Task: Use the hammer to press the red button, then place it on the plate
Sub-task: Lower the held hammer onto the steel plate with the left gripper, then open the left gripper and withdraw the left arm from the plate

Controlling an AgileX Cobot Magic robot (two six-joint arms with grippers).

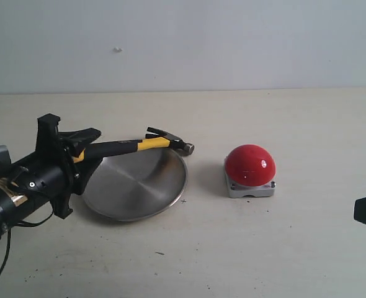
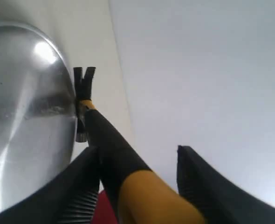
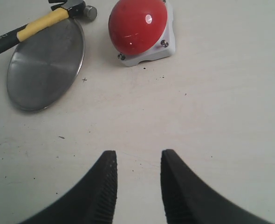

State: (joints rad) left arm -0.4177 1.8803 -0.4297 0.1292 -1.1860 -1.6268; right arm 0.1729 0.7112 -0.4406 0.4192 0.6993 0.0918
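One hammer [image 1: 139,144] — dark head, yellow neck, black handle — at plate [image 1: 133,186] rim.

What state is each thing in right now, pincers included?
hammer: handle end raised in the left pincer, head past the plate's rim.
plate: lying flat, hammer over its far rim.
red button: nothing touching it.
left pincer: open around the hammer's handle.
right pincer: open, empty.

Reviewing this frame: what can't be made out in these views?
Exterior view: the handle end of the hammer is hidden by the left gripper.
Exterior view: the right gripper is cut off by the picture's edge.
Right wrist view: the handle lettering is cut off by the edge.
Left wrist view: the plate runs off the edge.
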